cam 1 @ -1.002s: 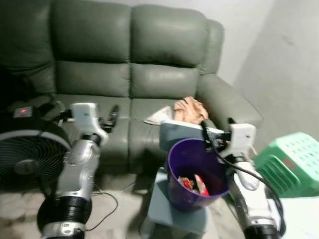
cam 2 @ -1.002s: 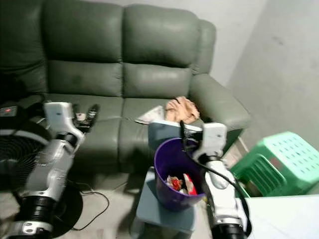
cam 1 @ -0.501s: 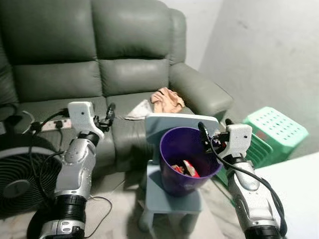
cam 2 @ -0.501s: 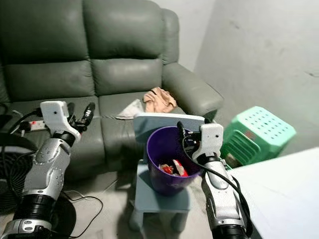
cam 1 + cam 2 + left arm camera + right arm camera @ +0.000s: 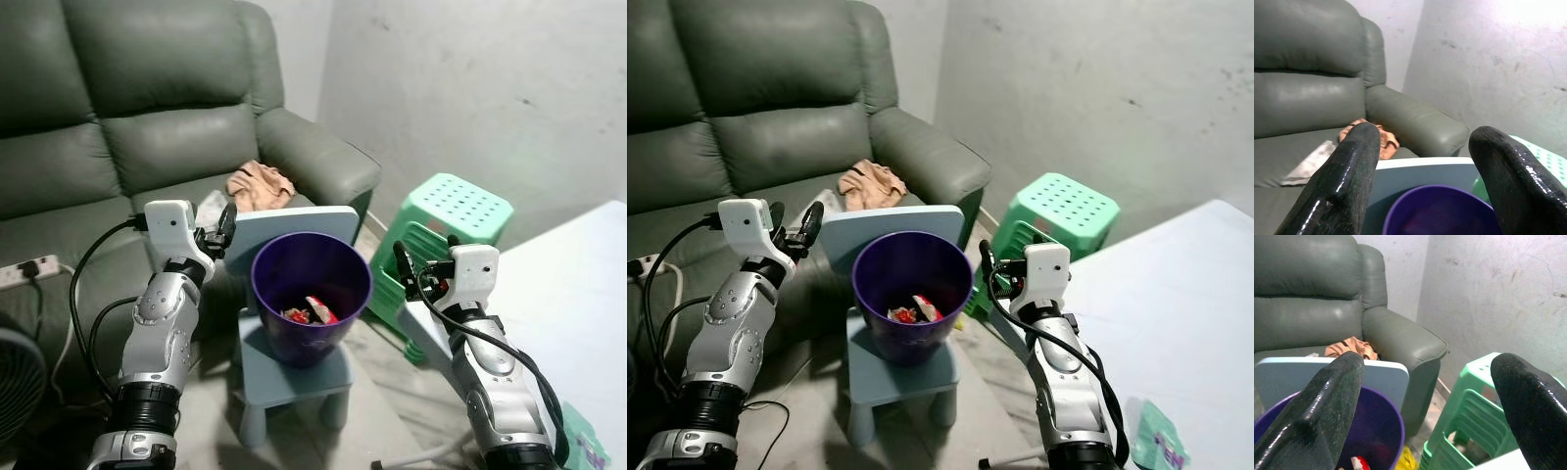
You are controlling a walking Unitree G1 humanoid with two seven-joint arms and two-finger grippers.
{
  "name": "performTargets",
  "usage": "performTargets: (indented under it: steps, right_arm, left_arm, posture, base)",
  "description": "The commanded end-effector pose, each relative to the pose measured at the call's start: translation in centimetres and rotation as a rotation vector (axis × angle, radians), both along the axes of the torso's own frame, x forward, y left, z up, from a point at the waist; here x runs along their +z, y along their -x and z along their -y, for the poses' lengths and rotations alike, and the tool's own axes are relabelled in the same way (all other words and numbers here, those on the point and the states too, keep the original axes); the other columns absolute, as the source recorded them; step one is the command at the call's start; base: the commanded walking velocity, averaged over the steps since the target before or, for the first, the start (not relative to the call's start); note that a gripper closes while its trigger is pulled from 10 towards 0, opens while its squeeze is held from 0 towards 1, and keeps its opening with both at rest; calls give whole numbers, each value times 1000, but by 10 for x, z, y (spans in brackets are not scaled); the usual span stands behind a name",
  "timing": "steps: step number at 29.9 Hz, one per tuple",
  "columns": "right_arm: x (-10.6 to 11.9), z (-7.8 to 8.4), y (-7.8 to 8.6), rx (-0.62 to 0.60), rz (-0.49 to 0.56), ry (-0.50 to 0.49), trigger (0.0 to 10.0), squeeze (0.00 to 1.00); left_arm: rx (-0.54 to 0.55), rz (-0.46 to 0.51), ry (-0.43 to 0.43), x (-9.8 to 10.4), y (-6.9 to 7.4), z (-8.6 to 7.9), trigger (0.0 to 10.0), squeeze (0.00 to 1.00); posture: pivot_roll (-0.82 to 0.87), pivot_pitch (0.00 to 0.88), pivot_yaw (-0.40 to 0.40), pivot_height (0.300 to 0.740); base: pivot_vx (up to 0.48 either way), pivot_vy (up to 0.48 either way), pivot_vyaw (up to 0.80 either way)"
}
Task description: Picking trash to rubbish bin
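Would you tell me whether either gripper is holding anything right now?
Nothing is held: the left gripper and right gripper are both open, near the purple bin.

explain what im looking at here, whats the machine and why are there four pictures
It is a humanoid robot with two silver arms, each ending in two black jaws. Two pictures come from cameras in its head, looking down; the other two come from a camera on each wrist, looking between the jaws. The left gripper and right gripper are both open and hold nothing. Between them a round purple plastic bin with some trash inside stands on a small pale blue chair. Behind is a grey-green leather sofa.
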State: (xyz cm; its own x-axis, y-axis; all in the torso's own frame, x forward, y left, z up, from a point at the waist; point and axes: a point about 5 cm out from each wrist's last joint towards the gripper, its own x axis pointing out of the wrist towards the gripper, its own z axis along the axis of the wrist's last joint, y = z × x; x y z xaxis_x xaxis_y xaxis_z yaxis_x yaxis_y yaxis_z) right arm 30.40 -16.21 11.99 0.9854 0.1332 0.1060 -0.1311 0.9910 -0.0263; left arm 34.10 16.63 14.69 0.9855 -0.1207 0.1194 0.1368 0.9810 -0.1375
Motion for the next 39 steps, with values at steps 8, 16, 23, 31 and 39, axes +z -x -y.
performTargets:
  steps: [8, 16, 23, 31, 39]
  right_arm:
    - [8, 4, -1, -28, 24, 7, 10000, 0]
    - [8, 5, -1, -36, 23, 5, 10000, 0]
    - [7, 6, 0, -43, 20, 6, 10000, 0]
    - [8, 5, 0, -44, 21, 5, 10000, 0]
    - [8, 5, 1, -41, 21, 11, 10000, 0]
  left_arm:
    - [-127, 39, -95, 1, 8, 25, 10000, 0]
    - [-136, 34, -37, 2, 7, 28, 10000, 0]
    - [-114, 38, -57, 4, 6, 26, 10000, 0]
    - [-115, 33, -70, 4, 6, 26, 10000, 0]
    - [-112, 33, -78, 4, 6, 25, 10000, 0]
  posture:
    - [-3, 0, -77, 740]
    - [-9, 0, -71, 740]
    - [-11, 0, -72, 740]
    - [-10, 0, -71, 740]
    - [-10, 0, -75, 740]
  base:
    - [0, 0, -775]
    - [0, 0, -774]
    - [0, 215, -774]
    - [0, 0, -774]
    - [0, 0, -774]
